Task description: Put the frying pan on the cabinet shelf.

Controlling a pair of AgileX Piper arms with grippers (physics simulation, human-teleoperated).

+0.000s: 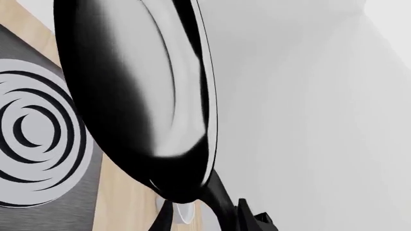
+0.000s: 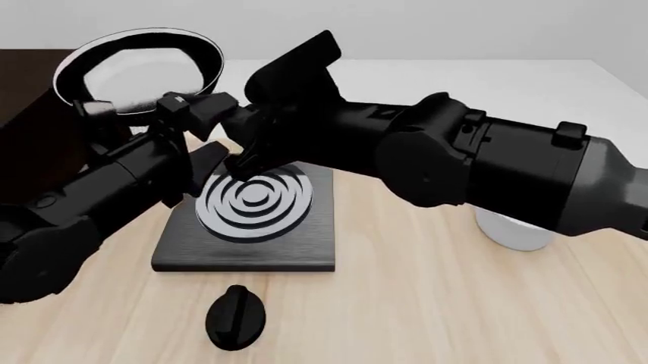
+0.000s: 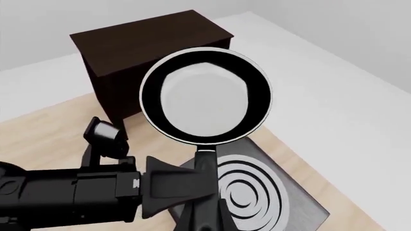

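The frying pan [image 2: 136, 67] hangs tilted in the air between the hob and the cabinet, its glossy inside facing me. It takes up the upper left and middle of the left wrist view [image 1: 134, 96] and shows whole in the right wrist view [image 3: 205, 96]. My right gripper [image 2: 241, 161] is shut on the far end of its handle [image 3: 204, 163]. My left gripper [image 2: 208, 133] is open, its fingers either side of the handle nearer the pan, with a gap showing on one side. The dark cabinet shelf [image 3: 151, 43] lies behind and left of the pan [image 2: 26, 106].
The square black hob [image 2: 253, 201] with white rings sits under both grippers. A black oval knob [image 2: 236, 318] lies in front of it. A white bowl [image 2: 511, 231] stands at the right, mostly hidden behind my right arm.
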